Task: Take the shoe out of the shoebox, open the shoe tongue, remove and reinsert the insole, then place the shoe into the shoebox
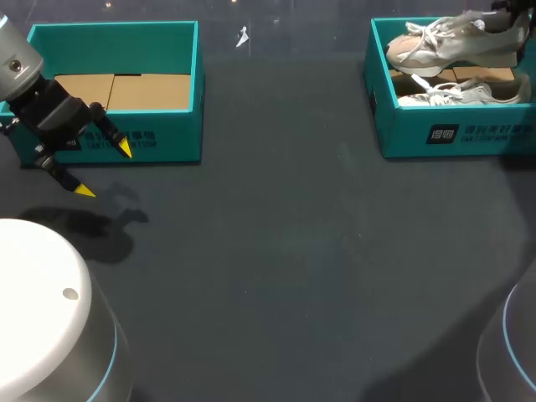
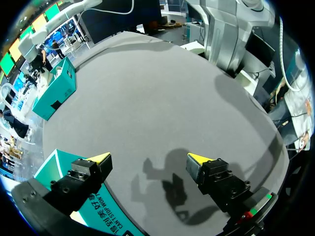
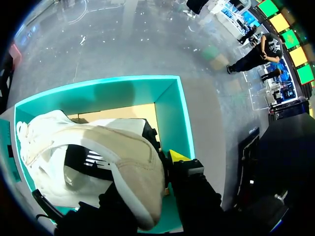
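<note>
A pale cream-and-white laced shoe (image 1: 444, 43) hangs above the open teal shoebox (image 1: 452, 134) at the surface's far right corner, heel gripped by the right hand (image 3: 165, 152), toe toward the middle. A second shoe (image 1: 459, 94) lies below it, inside the box on its cardboard floor.

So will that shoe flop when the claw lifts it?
Probably only a bit: the shoe holds its shape in the right claw. Its loose laces will likely dangle. It seems light, being mostly cloth.
</note>
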You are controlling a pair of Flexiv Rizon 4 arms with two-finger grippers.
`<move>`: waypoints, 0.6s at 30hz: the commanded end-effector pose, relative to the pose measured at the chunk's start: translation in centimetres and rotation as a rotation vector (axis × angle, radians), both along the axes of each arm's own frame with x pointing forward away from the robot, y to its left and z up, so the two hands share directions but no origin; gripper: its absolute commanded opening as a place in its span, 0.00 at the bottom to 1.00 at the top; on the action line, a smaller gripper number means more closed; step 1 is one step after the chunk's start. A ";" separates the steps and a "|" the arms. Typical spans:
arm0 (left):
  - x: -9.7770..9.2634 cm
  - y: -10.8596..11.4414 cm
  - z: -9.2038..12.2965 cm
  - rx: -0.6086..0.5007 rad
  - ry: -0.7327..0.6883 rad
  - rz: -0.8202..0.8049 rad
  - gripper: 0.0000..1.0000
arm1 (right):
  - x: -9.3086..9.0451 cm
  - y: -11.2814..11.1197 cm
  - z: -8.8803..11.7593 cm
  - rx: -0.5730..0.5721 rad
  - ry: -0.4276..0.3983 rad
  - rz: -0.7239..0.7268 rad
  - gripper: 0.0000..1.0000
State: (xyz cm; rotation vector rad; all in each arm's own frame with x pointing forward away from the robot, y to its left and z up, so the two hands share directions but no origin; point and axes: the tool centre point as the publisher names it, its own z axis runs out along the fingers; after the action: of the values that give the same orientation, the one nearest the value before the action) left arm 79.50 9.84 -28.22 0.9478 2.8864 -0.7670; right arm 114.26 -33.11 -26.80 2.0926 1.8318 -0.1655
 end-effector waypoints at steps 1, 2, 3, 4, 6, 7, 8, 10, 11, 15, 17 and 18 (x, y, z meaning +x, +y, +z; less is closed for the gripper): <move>-0.1 0.1 0.1 0.002 -0.001 -0.001 1.00 | 1.0 -0.2 -0.8 -0.003 0.013 -0.003 0.00; -0.1 0.1 0.1 0.002 -0.001 -0.001 1.00 | 1.0 -0.2 -1.0 -0.006 0.014 -0.002 0.00; -0.1 0.1 0.1 0.002 -0.001 -0.001 1.00 | 1.1 -0.2 -1.2 -0.007 0.015 -0.001 0.00; -0.1 0.1 0.1 0.002 -0.001 -0.001 1.00 | 1.2 -0.3 -1.4 -0.008 0.016 0.000 0.00; -0.1 0.1 0.1 0.002 -0.001 -0.001 1.00 | 1.3 -0.4 -1.7 -0.010 0.016 0.002 0.00; -0.1 0.1 0.1 0.002 -0.001 -0.001 1.00 | 1.4 -0.4 -1.9 -0.011 0.018 0.003 0.00; -0.1 0.1 0.1 0.002 -0.001 -0.001 1.00 | 1.5 -0.5 -2.1 -0.013 0.018 0.007 0.00; -0.1 0.1 0.1 0.002 -0.001 -0.001 1.00 | 1.6 -0.5 -2.4 -0.012 0.019 0.013 0.00; -0.1 0.1 0.1 0.002 -0.001 -0.001 1.00 | 1.7 -0.5 -2.6 -0.011 0.022 0.016 0.00; -0.1 0.1 0.1 0.002 -0.001 -0.001 1.00 | 1.9 -0.7 -3.5 0.001 0.033 0.023 0.00; -0.1 0.1 0.1 0.002 -0.001 -0.001 1.00 | 2.0 -0.7 -3.8 0.004 0.038 0.025 0.00; -0.1 0.1 0.1 0.002 -0.001 -0.001 1.00 | 2.1 -0.7 -4.0 0.004 0.040 0.026 0.00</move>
State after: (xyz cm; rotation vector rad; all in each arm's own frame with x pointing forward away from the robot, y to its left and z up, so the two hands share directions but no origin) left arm 79.50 9.84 -28.22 0.9479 2.8864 -0.7670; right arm 115.51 -33.64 -30.37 2.0742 1.8791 -0.1895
